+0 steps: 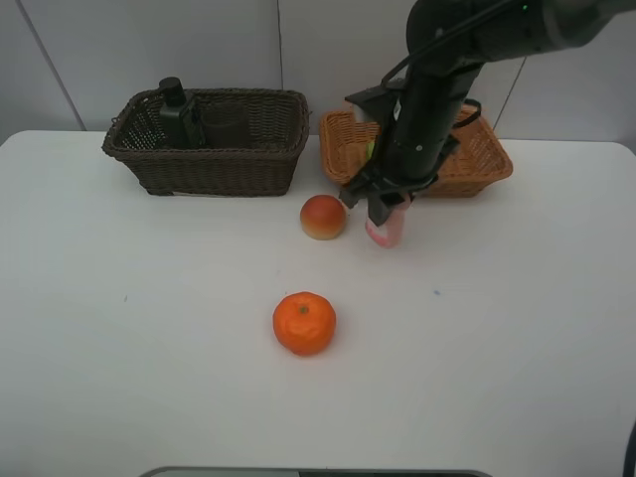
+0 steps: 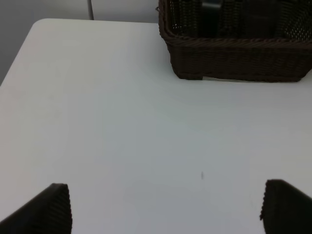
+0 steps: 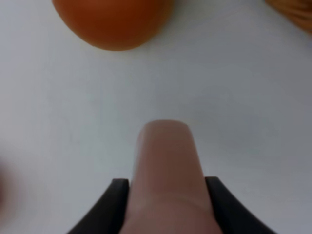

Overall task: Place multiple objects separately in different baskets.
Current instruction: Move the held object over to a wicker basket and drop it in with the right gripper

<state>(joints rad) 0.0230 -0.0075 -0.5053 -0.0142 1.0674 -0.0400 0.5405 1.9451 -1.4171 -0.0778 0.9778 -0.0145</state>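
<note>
Here the right gripper (image 1: 386,212) is clamped round a small pink bottle (image 1: 388,235), just beside a red-orange round fruit (image 1: 323,217) near the tabletop's (image 1: 149,348) far edge.

— What is the table (image 1: 149,348) like?
— White, smooth and matt.
— And the baskets?
— Both are woven wicker, rough and ribbed to the eye. The dark basket (image 1: 229,164) is dull, with an open weave near its rim. The tan basket (image 1: 487,169) is woven tighter.
— The fruit?
— The orange (image 1: 304,323) has dimpled skin with a faint shine. The peach (image 1: 323,217) looks smoother and matt.
— The pink bottle (image 1: 386,231)?
— Smooth, plastic by its look.
— And the left gripper (image 2: 165,207)?
— It has matt black fingers (image 2: 48,212) with finely ribbed faces.
</note>
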